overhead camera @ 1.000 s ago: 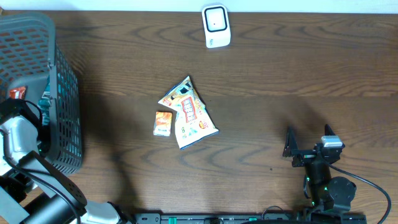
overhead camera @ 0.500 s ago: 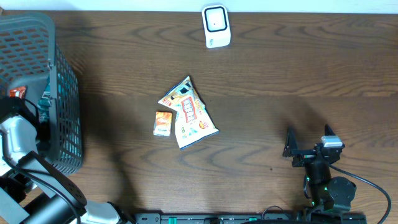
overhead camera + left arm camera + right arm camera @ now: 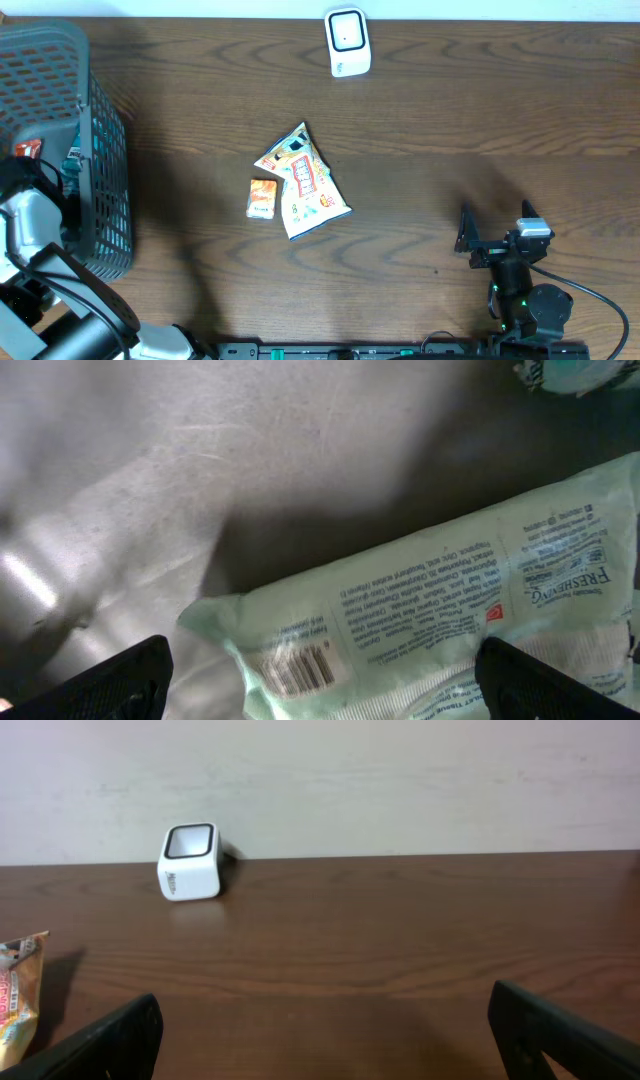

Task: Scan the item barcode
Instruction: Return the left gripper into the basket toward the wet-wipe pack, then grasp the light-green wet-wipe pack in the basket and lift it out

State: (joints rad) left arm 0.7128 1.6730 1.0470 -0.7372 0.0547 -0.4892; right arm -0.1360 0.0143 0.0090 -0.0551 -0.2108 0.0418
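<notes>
A pale green wipes pack [image 3: 440, 595] lies on the grey floor of the basket [image 3: 100, 150], its barcode [image 3: 298, 666] facing up. My left gripper [image 3: 325, 695] hangs open just over it, one dark fingertip [image 3: 100, 685] on each side and the barcode end of the pack between them, not gripped. In the overhead view the left gripper [image 3: 45, 180] is inside the basket at the table's left. The white scanner [image 3: 347, 42] stands at the far edge, also seen as the scanner [image 3: 190, 860]. My right gripper [image 3: 497, 228] rests open and empty at the front right.
A yellow snack bag [image 3: 303, 182] and a small orange packet [image 3: 262, 198] lie at the table's middle. The snack bag's edge [image 3: 18, 1005] shows at the left of the right wrist view. A red item [image 3: 26, 150] sits in the basket.
</notes>
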